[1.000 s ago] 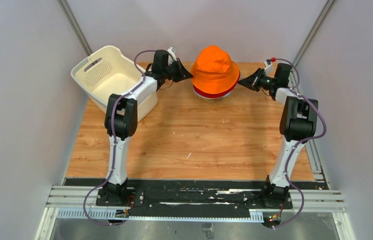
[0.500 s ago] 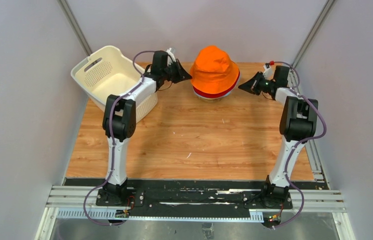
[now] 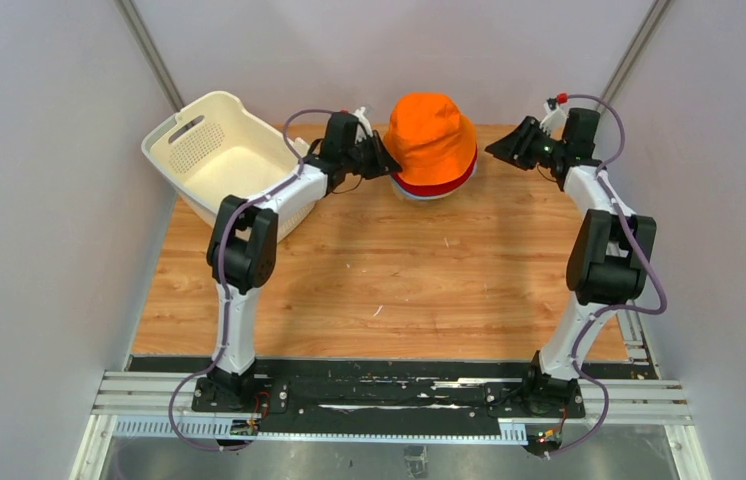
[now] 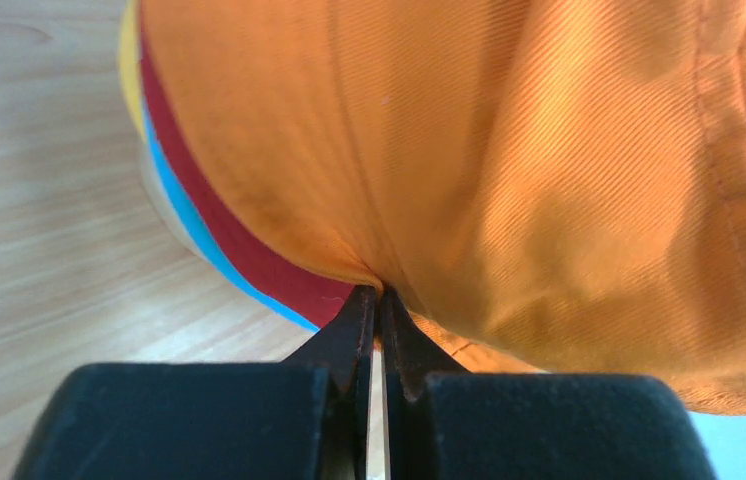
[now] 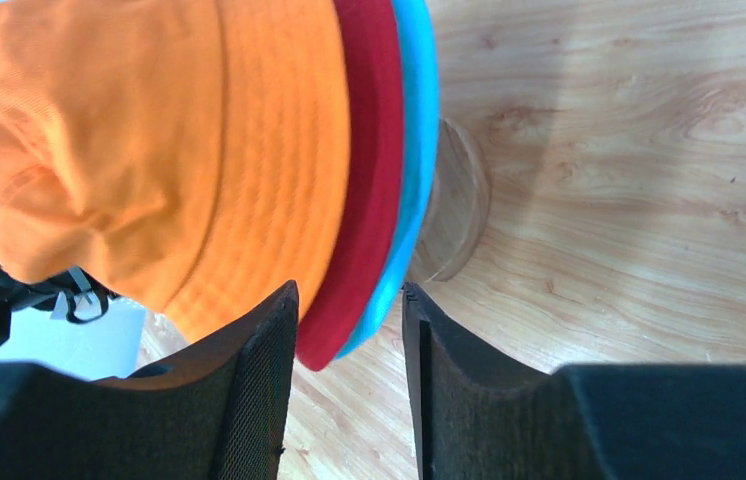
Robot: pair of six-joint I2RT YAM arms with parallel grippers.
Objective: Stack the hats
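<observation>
The hats sit stacked on a clear stand (image 5: 457,205) at the back of the table. The orange hat (image 3: 432,130) is on top, with the red brim (image 5: 364,150) and the teal brim (image 5: 417,130) showing under it. A yellow edge (image 4: 129,60) peeks out in the left wrist view. My left gripper (image 3: 386,160) is shut on a fold of the orange hat (image 4: 549,150) low on its left side, tips together (image 4: 379,290). To the right of the stack, my right gripper (image 3: 494,150) stands open and apart from it, holding nothing (image 5: 349,295).
A white perforated basket (image 3: 211,150) leans at the back left, just behind the left arm. Grey walls close in on both sides and the back. The wooden tabletop (image 3: 389,280) stretches toward the arm bases.
My right gripper has opened, let go of the brim and drawn back and up to the right. My left gripper has moved right, pressing into the stack, still pinching orange fabric.
</observation>
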